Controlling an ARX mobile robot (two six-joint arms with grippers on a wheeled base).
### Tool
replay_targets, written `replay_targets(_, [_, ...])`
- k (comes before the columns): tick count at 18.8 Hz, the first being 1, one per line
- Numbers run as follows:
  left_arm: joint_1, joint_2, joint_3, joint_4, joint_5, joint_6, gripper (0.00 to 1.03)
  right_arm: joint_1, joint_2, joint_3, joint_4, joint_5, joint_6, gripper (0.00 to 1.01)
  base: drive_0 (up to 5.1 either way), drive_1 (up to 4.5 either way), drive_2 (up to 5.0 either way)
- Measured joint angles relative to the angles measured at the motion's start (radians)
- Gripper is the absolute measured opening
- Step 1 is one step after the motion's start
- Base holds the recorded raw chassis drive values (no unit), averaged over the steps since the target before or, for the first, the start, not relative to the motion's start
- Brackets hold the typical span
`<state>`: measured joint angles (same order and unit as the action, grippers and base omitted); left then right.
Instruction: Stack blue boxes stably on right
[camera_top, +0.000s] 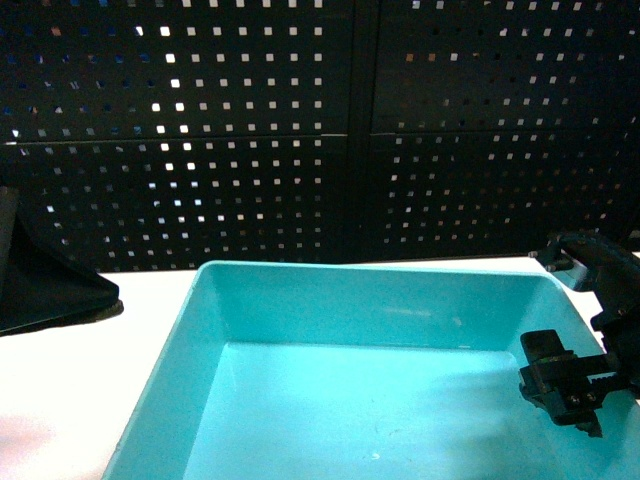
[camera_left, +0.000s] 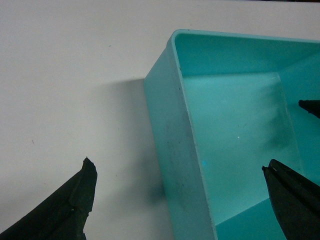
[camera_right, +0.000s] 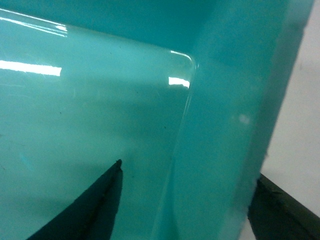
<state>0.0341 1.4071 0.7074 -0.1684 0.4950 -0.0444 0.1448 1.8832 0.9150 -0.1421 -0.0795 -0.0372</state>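
Turquoise bin (camera_top: 350, 300) sits on the white table (camera_top: 150, 320), front-center in head cam, open top up, nothing inside. Black perforated panel (camera_top: 320, 130) behind the table; dark object (camera_top: 45, 275) at table's left edge.

My right gripper (camera_right: 185, 200) is partly open and closing, straddling the bin's right wall: one finger inside over the floor, other outside over the table. Wall sits between the fingers, can't tell if the pads touch it. Not clamped.

My left gripper (camera_left: 180, 200) wide open, up in the air over bare table, left of the bin. No grip on either side.

Royal-blue crate not in any view.
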Motion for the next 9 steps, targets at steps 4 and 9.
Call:
replay_targets(4, [0.0, 0.0, 0.0, 0.0, 0.0, 0.0, 0.98, 0.001, -0.006, 0.006, -0.064, 0.032, 0.015, 0.38, 0.0, 0.0, 0.0])
replay_targets(9, [0.0, 0.0, 0.0, 0.0, 0.0, 0.0, 0.98, 0.006, -0.006, 0.011, -0.103, 0.041, 0.082, 0.01, 0.0, 0.0, 0.0])
